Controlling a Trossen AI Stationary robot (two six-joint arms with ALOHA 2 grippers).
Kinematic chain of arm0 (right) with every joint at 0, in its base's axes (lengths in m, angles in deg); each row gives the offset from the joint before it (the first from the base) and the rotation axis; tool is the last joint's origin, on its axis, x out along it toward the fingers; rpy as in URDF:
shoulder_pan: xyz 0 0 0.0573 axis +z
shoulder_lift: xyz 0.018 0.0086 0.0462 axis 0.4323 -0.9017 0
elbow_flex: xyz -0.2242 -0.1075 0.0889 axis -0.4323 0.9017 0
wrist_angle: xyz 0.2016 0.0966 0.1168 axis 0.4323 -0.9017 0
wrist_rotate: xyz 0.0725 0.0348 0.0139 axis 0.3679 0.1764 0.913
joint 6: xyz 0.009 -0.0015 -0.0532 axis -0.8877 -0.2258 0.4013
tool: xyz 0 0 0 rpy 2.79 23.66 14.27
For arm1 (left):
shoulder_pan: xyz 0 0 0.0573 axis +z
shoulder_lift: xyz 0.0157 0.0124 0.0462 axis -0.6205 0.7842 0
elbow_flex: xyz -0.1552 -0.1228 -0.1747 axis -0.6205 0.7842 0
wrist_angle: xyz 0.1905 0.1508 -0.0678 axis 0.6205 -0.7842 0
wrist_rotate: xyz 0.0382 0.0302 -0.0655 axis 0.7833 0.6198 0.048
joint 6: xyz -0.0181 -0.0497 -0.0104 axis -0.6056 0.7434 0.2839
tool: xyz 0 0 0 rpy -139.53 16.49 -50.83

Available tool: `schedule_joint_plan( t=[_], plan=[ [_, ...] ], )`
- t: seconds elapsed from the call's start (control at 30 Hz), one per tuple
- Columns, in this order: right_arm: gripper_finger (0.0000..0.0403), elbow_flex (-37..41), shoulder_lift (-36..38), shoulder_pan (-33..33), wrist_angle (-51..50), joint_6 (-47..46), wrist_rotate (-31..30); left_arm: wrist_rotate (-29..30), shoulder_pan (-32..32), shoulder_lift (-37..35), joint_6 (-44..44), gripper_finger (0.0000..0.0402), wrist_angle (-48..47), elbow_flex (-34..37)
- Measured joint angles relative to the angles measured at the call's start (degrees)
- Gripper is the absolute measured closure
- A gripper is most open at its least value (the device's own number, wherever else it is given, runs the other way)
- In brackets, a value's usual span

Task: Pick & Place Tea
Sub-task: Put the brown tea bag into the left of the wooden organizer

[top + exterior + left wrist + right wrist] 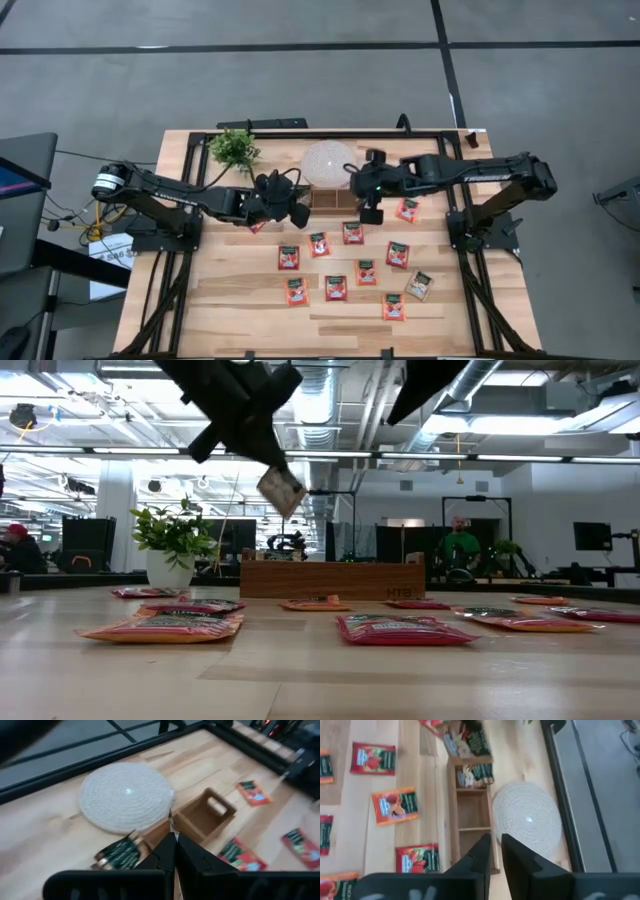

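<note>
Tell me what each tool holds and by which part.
The left tool is shut on a pale tea sachet, pinched by its top edge. The right tool holds nothing.

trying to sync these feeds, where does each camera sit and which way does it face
High: above the table, straight down; both arms, left gripper, right gripper.
Low: table height, level across sachets toward the room; arms enter from above, a beige sachet hanging.
Left wrist: on the left arm, past its shut fingers at the white disc.
Right wrist: on the right arm, down at the wooden tray.
Shared: both wrist views show tray and disc.
</note>
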Motion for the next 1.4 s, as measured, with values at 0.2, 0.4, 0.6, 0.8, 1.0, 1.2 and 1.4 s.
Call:
schedule_joint_plan(
  t=[0.2,0.4,0.6,0.8,1.0,1.2,1.4],
  plan=[
    [0.0385,2.57,4.67,-0.07,0.41,-0.82,0.12,0.95,0.05,0.72,-3.58,0.0401,11.48,7.35],
    [0.0394,4.59,7.00,-0.06,-0.18,-4.13,0.25,5.51,2.29,1.16,-6.11,0.0401,18.30,11.94],
    [0.0394,5.07,6.61,0.15,0.09,-4.93,0.25,1.43,4.93,3.03,-7.96,0.0401,22.52,12.73],
    [0.0394,5.20,6.18,0.15,0.13,-4.96,0.29,0.96,6.02,6.98,-9.35,0.0401,25.72,12.76],
    [0.0395,5.20,6.17,0.15,-0.02,-4.96,0.32,0.72,7.45,7.69,-9.11,0.0401,26.13,12.74],
    [0.0395,5.20,6.16,0.15,0.00,-4.96,0.32,-0.56,7.88,7.78,-9.01,0.0401,26.04,12.74],
    [0.0394,5.18,6.15,0.15,0.00,-4.94,0.32,-0.77,7.77,8.64,-8.45,0.0401,26.17,12.69]
  ],
)
